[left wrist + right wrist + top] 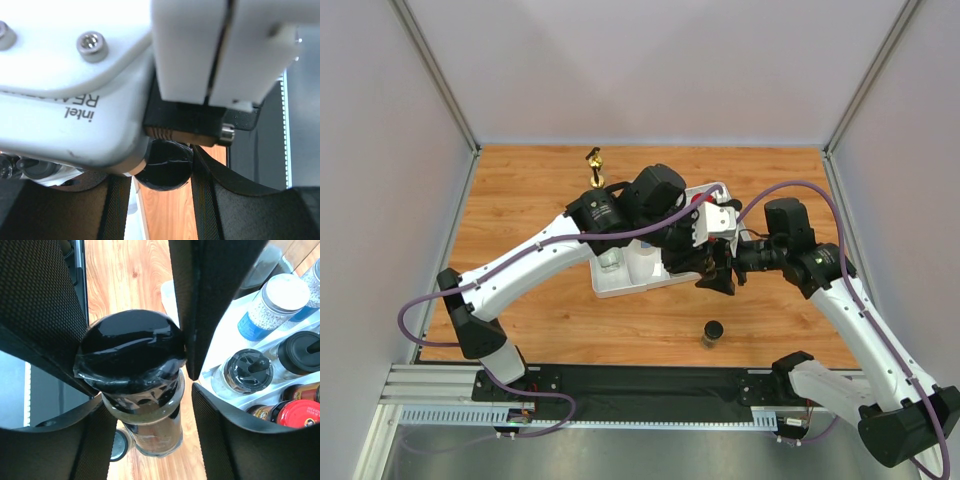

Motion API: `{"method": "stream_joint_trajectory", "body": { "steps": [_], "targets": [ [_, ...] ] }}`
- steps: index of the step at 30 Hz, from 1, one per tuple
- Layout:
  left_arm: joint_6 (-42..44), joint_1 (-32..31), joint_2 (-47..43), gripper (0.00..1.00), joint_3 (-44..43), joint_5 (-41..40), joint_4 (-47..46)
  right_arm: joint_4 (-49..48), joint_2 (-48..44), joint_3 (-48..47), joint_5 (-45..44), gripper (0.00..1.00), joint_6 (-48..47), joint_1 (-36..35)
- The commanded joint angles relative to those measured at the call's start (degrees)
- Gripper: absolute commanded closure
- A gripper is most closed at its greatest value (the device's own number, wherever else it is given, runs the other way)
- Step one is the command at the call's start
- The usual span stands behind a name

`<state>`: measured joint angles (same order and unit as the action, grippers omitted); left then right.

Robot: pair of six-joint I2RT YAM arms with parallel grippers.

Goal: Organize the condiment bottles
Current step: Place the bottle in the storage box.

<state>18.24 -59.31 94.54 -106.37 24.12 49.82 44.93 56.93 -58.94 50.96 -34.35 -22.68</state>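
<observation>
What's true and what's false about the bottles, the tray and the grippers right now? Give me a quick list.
1. The gold-spouted bottle stands in the tray. True.
2. The left gripper clamps a black-capped jar by its cap. True.
3. Another small jar stands alone on the table, between the tray and the arm bases. True.
4. The tray is empty. False: it holds several containers, including a red-lidded jar and a white-capped jar.
</observation>
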Motion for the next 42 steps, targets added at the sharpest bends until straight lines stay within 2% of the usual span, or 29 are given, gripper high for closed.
{"method": "stream_joint_trajectory", "body": {
  "steps": [1,24,27,28,31,34,35,38,39,41,42],
  "targets": [
    [2.1,-1.3,1.8,0.91,-1.9,0.2,1.7,-0.4,-0.3,-2.7,-1.2,0.39,-1.2,-0.5],
    [2.6,-2.5,4.4,0.91,-2.5,-0.9,2.9,0.0,-1.3,-2.9,-0.9,0.39,-1.6,-0.4],
    [2.4,-2.6,4.4,0.9,-2.6,-1.1,2.8,-0.1,-1.3,-2.7,-0.6,0.54,-1.9,-0.5],
    [2.3,-2.6,4.3,0.9,-2.7,-1.0,2.7,0.2,-1.3,-2.7,-0.4,0.64,-2.0,-0.5],
    [1.9,-2.6,4.0,0.87,-2.8,-1.4,2.4,0.5,-1.5,-2.4,0.1,0.78,-2.5,-0.5],
    [1.3,-2.6,3.5,0.73,-2.8,-1.6,2.0,0.5,-1.6,-2.1,0.4,0.89,-2.7,-0.4],
    [0.9,-2.6,3.2,0.61,-2.8,-1.7,1.9,0.6,-1.8,-2.0,0.3,0.9,-3.1,-0.4],
    [0.1,-2.5,2.1,0.42,-2.4,-1.8,1.2,0.8,-2.5,-1.4,-0.1,0.93,-3.5,-0.5],
    [-0.2,-2.6,1.8,0.29,-2.1,-2.2,0.9,0.7,-2.8,-1.1,-0.2,0.93,-3.6,-0.5],
    [-0.5,-2.5,0.4,0.17,-1.7,-2.5,0.1,0.5,-3.7,-0.1,-1.0,0.94,-3.9,-0.5],
    [-0.7,-2.5,-0.1,0.14,-1.0,-2.8,-0.3,0.4,-4.0,0.3,-1.3,0.94,-4.1,-0.5]
  ]
}}
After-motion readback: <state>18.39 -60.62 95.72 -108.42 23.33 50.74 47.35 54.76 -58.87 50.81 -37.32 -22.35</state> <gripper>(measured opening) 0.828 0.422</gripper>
